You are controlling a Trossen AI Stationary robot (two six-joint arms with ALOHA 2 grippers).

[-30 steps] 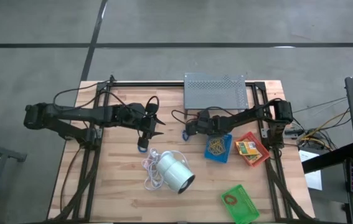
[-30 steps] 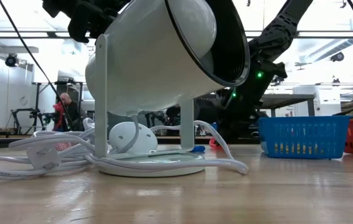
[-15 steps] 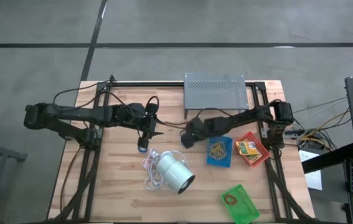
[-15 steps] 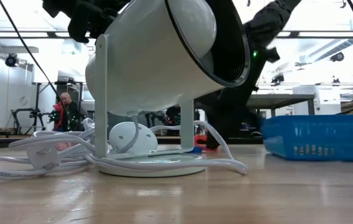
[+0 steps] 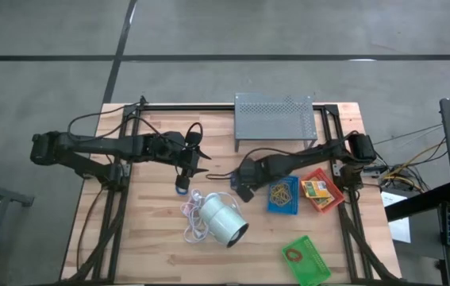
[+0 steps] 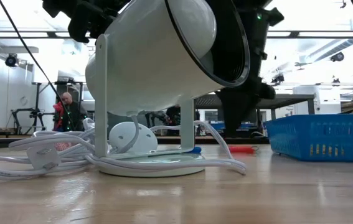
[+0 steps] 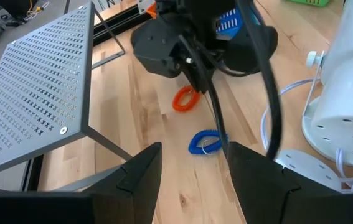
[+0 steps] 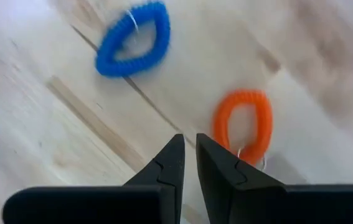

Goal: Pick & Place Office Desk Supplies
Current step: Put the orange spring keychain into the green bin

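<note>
My right gripper is shut and points down at the table between the white lamp and the blue tray. In its wrist view its fingertips stand just beside an orange-red loop, and whether they touch it does not show. A blue loop lies flat farther on. The blue tray holds tan rubber bands. The red tray beside it holds yellow printed boxes. My left gripper is open and hovers over the table's left half, facing both loops.
The white lamp cylinder with its cord lies close on the near side of the right gripper. The grey perforated stand is at the far edge. A green tray sits at the near right. People show in the room beyond.
My right gripper has moved toward the table's near edge and up, away from the stand and in over the loops by the lamp. The blue tray has slid a little toward the near right. My left arm has kept still.
</note>
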